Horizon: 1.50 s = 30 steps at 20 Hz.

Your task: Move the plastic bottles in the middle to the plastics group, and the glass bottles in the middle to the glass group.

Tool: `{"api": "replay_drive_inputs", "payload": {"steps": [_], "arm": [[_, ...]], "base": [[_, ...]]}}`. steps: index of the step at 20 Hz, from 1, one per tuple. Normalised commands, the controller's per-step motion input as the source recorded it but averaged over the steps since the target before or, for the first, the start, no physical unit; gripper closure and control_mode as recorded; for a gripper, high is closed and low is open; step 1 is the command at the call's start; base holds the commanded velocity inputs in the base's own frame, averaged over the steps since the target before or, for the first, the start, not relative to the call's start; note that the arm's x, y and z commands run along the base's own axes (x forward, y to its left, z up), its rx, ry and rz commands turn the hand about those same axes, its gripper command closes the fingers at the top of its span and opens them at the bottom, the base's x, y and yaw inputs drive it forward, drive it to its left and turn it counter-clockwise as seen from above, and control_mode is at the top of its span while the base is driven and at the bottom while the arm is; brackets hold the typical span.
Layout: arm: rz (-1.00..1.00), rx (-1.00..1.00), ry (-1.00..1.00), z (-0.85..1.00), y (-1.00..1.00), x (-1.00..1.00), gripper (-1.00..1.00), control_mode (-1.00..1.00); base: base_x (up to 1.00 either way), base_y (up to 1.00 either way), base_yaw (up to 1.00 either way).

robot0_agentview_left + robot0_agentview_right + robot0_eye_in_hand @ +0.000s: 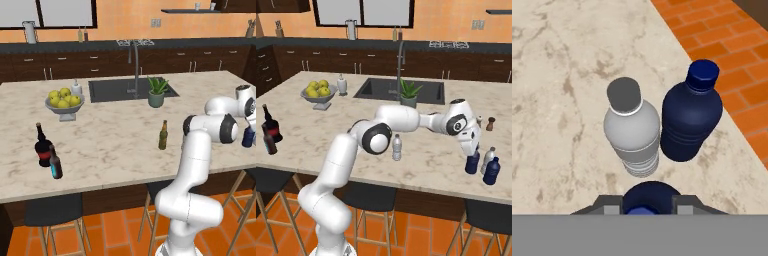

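Observation:
My gripper point(472, 153) is shut on a small dark blue plastic bottle point(472, 163) near the counter's right front corner; its cap shows between the fingertips point(684, 204) in the hand view. Just beyond it stand a pale whitish bottle point(632, 127) and a second dark blue bottle point(691, 117), close together. The slim olive glass bottle point(163, 135) stands alone mid-counter. Another pale bottle point(397, 147) stands mid-counter beside my forearm. At the far left are the black wine bottle point(42, 147) and the brown blue-labelled bottle point(56, 165).
The counter's front edge point(732, 132) runs right beside the bottles, with orange floor beyond. Two shakers point(485, 122) stand behind them. A lemon bowl point(64, 102), a sink point(115, 89) and a potted plant point(156, 92) sit farther back. Stools stand under the counter.

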Motion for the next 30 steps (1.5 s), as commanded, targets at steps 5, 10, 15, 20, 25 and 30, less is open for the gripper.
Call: {"api": "replay_drive_inputs", "payload": {"steps": [5, 10, 15, 20, 25, 30], "arm": [[0.02, 0.00, -0.01, -0.05, 0.00, -0.20, -1.00, -1.00], [0.04, 0.00, 0.00, 0.04, 0.03, -0.14, -1.00, -1.00], [0.15, 0.00, -0.03, 0.39, 0.18, -0.15, -1.00, -1.00], [0.40, 0.00, -0.08, 0.39, 0.29, -0.59, -1.00, -1.00], [0.69, 0.00, 0.00, 0.19, 0.63, -0.31, -1.00, -1.00], [0.67, 0.00, 0.00, 0.18, 0.68, -0.24, -1.00, -1.00]], "base": [[0.00, 0.00, 0.00], [0.00, 0.00, 0.00], [0.00, 0.00, 0.00], [0.00, 0.00, 0.00], [0.00, 0.00, 0.00], [0.00, 0.00, 0.00]]}}
